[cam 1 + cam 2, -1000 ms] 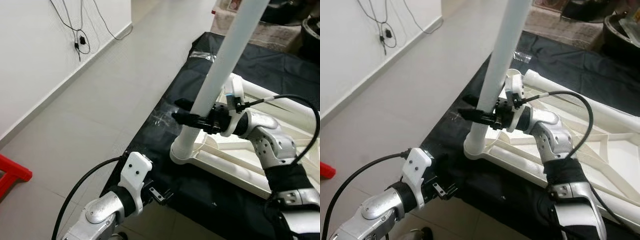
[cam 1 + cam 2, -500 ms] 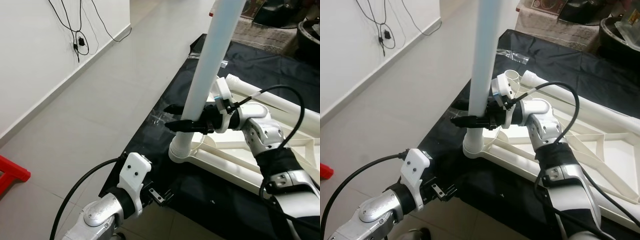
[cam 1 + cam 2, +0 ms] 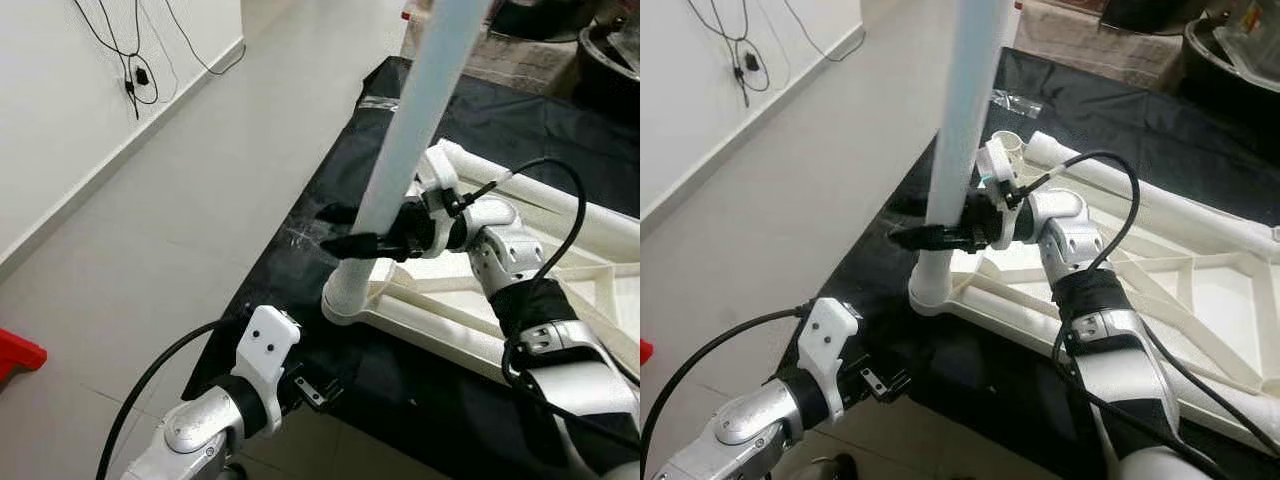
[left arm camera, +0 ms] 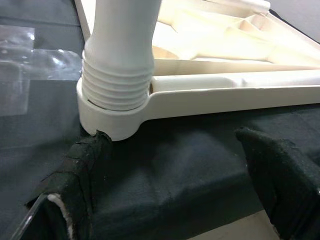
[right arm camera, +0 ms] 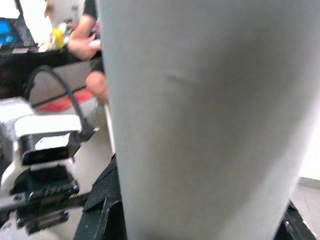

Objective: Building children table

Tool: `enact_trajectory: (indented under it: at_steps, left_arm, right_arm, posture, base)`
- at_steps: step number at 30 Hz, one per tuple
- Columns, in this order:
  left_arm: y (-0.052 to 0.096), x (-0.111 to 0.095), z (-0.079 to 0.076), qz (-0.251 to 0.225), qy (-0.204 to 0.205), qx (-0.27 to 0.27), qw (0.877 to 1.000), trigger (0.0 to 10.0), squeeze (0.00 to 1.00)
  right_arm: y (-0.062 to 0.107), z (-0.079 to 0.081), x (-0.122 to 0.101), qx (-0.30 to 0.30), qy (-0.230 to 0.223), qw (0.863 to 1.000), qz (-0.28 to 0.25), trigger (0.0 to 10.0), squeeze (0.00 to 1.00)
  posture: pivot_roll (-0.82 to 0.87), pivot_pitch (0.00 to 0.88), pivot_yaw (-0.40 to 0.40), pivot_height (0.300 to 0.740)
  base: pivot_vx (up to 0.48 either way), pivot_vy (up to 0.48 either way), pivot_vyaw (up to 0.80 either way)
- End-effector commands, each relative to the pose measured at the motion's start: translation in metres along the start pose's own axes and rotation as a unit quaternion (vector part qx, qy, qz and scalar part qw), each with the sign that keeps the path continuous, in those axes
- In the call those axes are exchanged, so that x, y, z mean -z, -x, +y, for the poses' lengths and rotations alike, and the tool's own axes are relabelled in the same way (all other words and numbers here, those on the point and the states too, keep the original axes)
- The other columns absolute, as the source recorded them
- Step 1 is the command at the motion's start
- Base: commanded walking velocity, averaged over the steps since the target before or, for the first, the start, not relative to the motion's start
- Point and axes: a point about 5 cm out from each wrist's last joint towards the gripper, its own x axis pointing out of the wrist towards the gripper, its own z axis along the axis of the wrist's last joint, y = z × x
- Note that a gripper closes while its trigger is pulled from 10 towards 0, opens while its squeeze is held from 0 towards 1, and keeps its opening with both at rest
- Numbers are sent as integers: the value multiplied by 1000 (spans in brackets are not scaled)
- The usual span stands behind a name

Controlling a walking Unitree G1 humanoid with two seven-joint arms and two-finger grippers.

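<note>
The top of the white table leg [image 3: 405, 150] is cut off by the frame edge in both eye views. In the right wrist view the leg is so near that its surface blurs; a person's arm [image 5: 82, 37] is dimly made out behind it.

The leg stands nearly upright, its threaded foot seated in the round corner socket [image 4: 107, 122] of the white tabletop frame [image 3: 1200, 300], which lies on a black cloth [image 3: 300, 250] over a table top [image 3: 180, 190].

The right gripper [image 3: 352, 228] is reached forward from a bent elbow, and its 2 black fingers are clamped on the leg just above the socket. The far finger is partly hidden behind the leg.

The left gripper [image 4: 170, 185] is held low at the near edge of the cloth, pointed toward the socket; its 2 padded fingers [image 4: 82, 175] are spread apart with nothing between them.

A clear plastic bag [image 3: 1018, 101] lies farther along the cloth. Black cables [image 3: 125, 50] hang on the white wall.
</note>
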Motion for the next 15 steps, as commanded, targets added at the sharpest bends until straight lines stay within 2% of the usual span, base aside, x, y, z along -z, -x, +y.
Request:
enact_trajectory:
  at_steps: [1, 10, 15]
  left_arm:
    - [2, -1, -4, 2, 2, 6, 1000, 10000, 0]
    - [2, -1, -4, 1, 1, 7, 1000, 10000, 0]
    - [2, -1, -3, 2, 0, 8, 1000, 10000, 0]
  right_arm:
    - [3, 8, 37, 17, -75, 997, 14, 10000, 0]
    - [9, 14, 45, 17, -77, 997, 20, 10000, 0]
    - [10, 20, 49, -12, -61, 996, 66, 10000, 0]
  posture:
    - [164, 246, -97, 740]
    - [162, 244, -93, 740]
    - [160, 243, -92, 740]
  base:
    - [0, 0, 0]
    - [0, 0, 0]
    - [0, 0, 0]
